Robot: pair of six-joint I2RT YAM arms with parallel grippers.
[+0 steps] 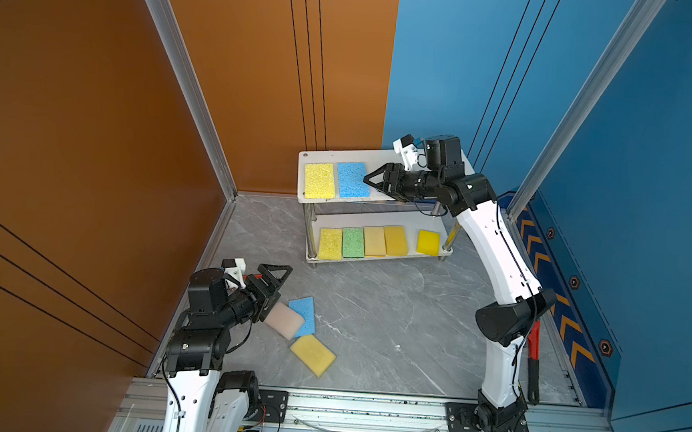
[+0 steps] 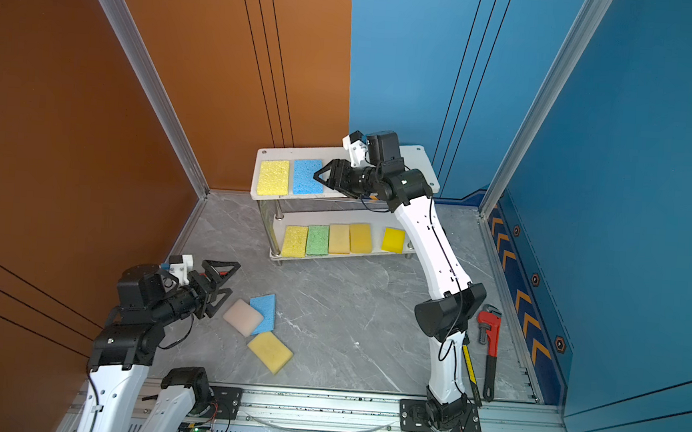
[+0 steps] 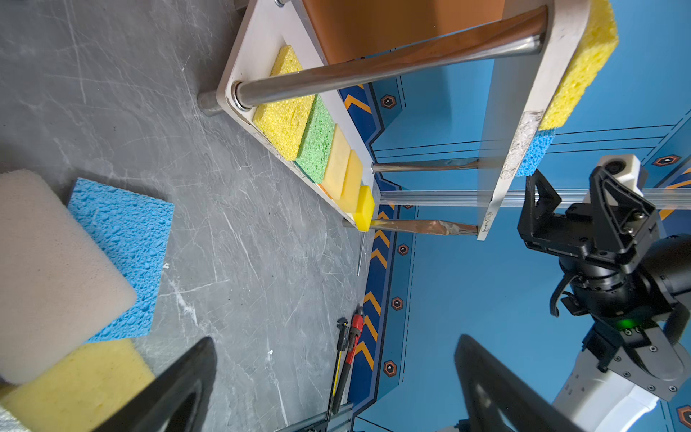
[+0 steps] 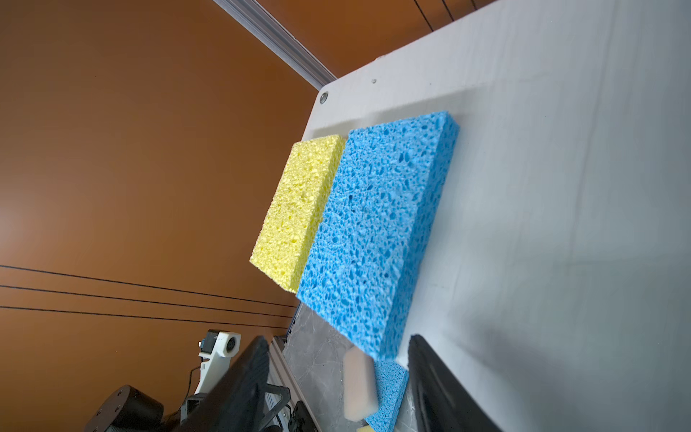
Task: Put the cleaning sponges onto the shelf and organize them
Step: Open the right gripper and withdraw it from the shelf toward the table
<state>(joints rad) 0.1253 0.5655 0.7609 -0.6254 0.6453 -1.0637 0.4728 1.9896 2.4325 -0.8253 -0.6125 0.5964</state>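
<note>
Lower left of centre in both top views: whitish-pink sponge (image 2: 243, 317) flat on floor (image 2: 350, 309), just right of and below left gripper (image 2: 232, 278). Overlaps floor blue sponge (image 2: 266, 311); yellow sponge (image 2: 270, 351) just below. Long axis diagonal, upper left to lower right. Left arm far nearer: wrist low, pitched toward floor, jaws at full spread, empty. Right gripper (image 2: 318, 176) over shelf (image 2: 286, 153) top board, at right edge of shelved blue sponge (image 2: 307, 177). Jaws partly apart, gripping nothing.

The shelf (image 1: 340, 155) is showing white boards under a porous yellow sponge (image 1: 319, 180) and blue sponge (image 1: 352, 180), a green sponge (image 1: 353, 242) is sitting lower, and a whitish-pink sponge (image 1: 285, 320) is lying on the grey, white-veined bench (image 1: 392, 312).
</note>
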